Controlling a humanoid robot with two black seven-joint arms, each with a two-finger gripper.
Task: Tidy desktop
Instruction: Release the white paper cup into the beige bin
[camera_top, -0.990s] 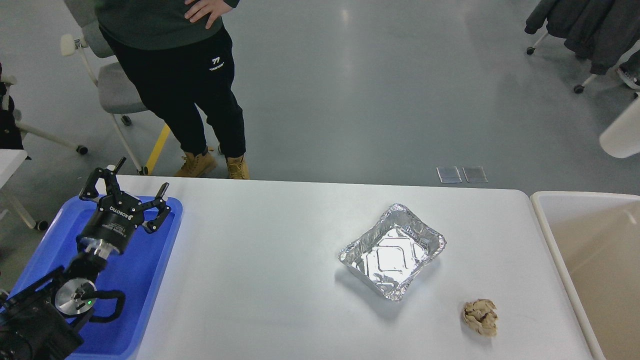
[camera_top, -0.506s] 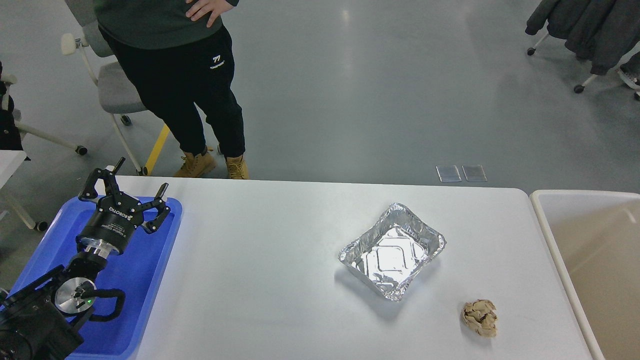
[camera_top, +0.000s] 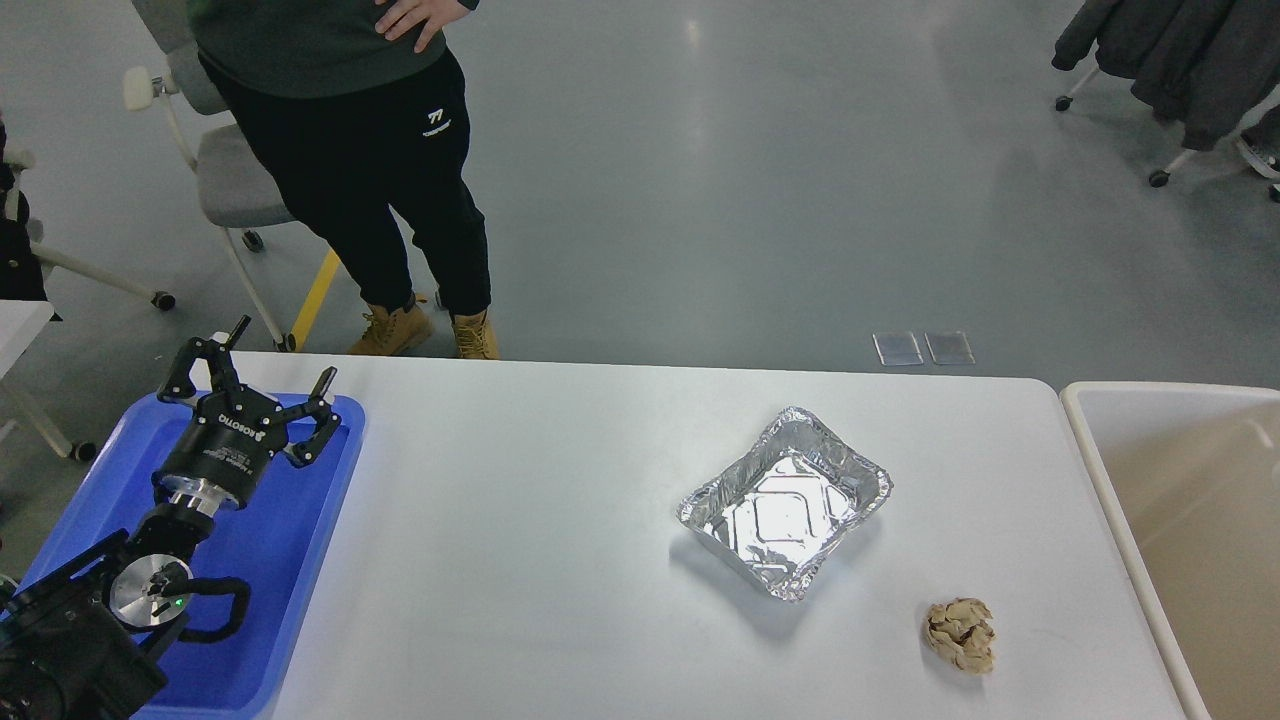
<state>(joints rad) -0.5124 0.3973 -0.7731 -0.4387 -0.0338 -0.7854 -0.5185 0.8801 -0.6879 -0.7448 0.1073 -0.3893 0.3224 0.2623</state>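
Note:
The white desktop (camera_top: 520, 560) fills the lower view. An empty foil tray (camera_top: 785, 500) sits right of its middle. A crumpled brown paper ball (camera_top: 960, 633) lies near the front right. My left gripper (camera_top: 282, 358) is open and empty, held above the far end of the blue tray (camera_top: 270, 560) at the left edge, far from the foil tray and the paper ball. My right gripper is out of view.
A beige rimmed bin (camera_top: 1180, 500) stands off the table's right end. A person (camera_top: 370, 160) stands just beyond the far edge at the left, next to an office chair (camera_top: 215, 160). Another chair with dark clothes (camera_top: 1180, 60) is at the far right.

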